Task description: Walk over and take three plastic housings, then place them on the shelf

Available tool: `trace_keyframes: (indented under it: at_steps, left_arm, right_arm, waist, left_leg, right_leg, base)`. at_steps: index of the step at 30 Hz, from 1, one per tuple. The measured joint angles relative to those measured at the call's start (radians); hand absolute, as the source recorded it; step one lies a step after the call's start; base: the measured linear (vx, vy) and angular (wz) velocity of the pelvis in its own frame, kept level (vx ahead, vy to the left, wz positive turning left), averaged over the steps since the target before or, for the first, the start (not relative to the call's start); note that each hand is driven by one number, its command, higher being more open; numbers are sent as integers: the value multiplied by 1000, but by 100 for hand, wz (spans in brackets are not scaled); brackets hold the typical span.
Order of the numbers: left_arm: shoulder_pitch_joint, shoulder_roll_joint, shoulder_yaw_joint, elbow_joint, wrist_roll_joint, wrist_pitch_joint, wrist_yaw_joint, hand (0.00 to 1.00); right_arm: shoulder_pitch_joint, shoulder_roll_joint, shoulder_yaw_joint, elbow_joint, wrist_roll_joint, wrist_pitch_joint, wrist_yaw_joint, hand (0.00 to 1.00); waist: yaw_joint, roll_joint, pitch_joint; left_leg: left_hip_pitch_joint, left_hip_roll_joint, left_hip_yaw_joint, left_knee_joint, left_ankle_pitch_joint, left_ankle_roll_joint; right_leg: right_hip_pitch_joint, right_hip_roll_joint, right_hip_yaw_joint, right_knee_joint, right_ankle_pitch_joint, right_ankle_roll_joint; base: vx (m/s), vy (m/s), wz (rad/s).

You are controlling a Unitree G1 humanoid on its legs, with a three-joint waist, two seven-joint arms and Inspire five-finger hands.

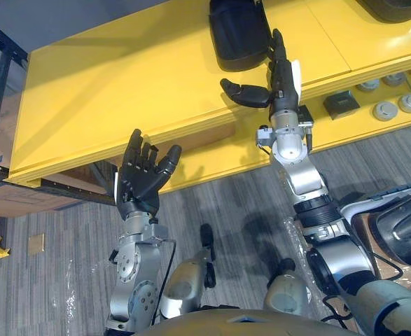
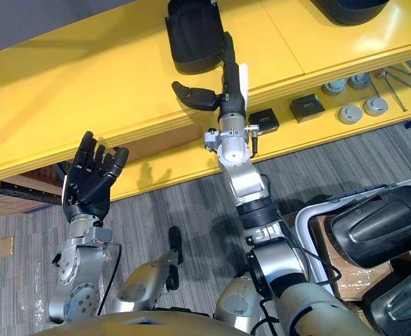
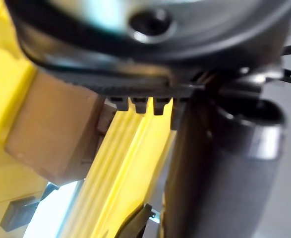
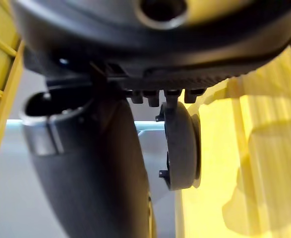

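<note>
The yellow shelf (image 1: 121, 91) spans everything ahead of me, and its top board already carries one black plastic housing (image 1: 237, 31) just past my right fingertips, plus a second housing (image 2: 349, 8) at the far right edge. So I judge two of the three are placed and one is left to fetch (I can't rule out a third out of frame).

Down at my right side sits a white-rimmed bin (image 2: 310, 217) with more spare housings (image 2: 380, 224) in it, well apart from the shelf. That looks like the supply to return to.

My right hand (image 1: 282, 77) reaches over the top board, fingers straight, thumb spread wide, holding nothing. Whether it touches the near housing I cannot tell.

My left hand (image 1: 138, 175) is raised in front of the shelf's edge, fingers spread and empty.

On the lower board lie a black block (image 1: 341, 105) and round grey parts (image 1: 386, 110), clear of the placing spot.
</note>
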Motion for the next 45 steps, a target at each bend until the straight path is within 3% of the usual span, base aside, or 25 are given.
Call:
trace_keyframes:
  at_steps: [15, 22, 26, 29, 31, 33, 39, 45]
  left_arm:
    - [1, 0, 2, 0, 1, 0, 30, 100]
    - [0, -1, 2, 0, 1, 0, 29, 100]
    - [1, -1, 1, 0, 1, 0, 29, 100]
    - [-1, -1, -1, 0, 1, 0, 30, 100]
    - [-1, -1, 0, 0, 1, 0, 29, 100]
    - [-1, -1, 1, 0, 1, 0, 29, 100]
    - [-1, -2, 4, -1, 1, 0, 27, 100]
    - [5, -5, 6, -1, 1, 0, 23, 100]
  right_arm:
    - [-1, 21, 28, 8, -20, 12, -10, 100]
    - [-53, 12, 6, 66, -36, 10, -58, 100]
    - [-56, 16, -4, 37, -109, -42, -100, 100]
    - [-44, 16, -2, -97, -108, -96, -63, 100]
    - [-41, 16, 41, -248, -102, -163, 37, 100]
    - [-41, 18, 96, -283, -83, -192, 109, 100]
    - [-40, 35, 184, -243, -40, -192, 218, 100]
    - [-75, 64, 184, -87, -5, -146, 237, 100]
  waist:
    - [3, -1, 21]
    - [4, 4, 25]
    - [2, 11, 32]
    - [0, 11, 32]
    - [0, 11, 32]
    - [0, 11, 32]
    - [10, 11, 32]
    - [34, 12, 31]
  left_leg:
    - [-1, -2, -6, 0, 0, 0]
    - [-3, -2, -15, 0, 1, 1]
    - [-4, -3, -14, 0, 3, 3]
    - [-5, -3, -14, 0, 2, 1]
    - [-4, -3, -13, 0, 1, 0]
    - [-3, -2, -13, 0, 1, 0]
    - [-3, -12, -35, 0, 1, 0]
    - [-7, -22, -58, 0, 3, -3]
  right_leg:
    - [-1, -4, -5, 14, -4, -3]
    - [0, -6, -12, 19, -11, -5]
    - [0, -6, -12, 18, -11, -5]
    - [-1, -5, -13, 18, -11, -4]
    - [0, -5, -13, 18, -13, -3]
    - [1, -5, -13, 21, -15, -3]
    - [1, -24, -31, 55, -38, -4]
    - [5, -40, -54, 75, -52, -1]
  base:
    - [0, -7, 0]
    - [-2, -5, 2]
    - [0, 0, 0]
    - [0, 0, 0]
    - [0, 0, 0]
    - [0, 0, 0]
    - [-29, -28, 11]
    - [-18, -32, 13]
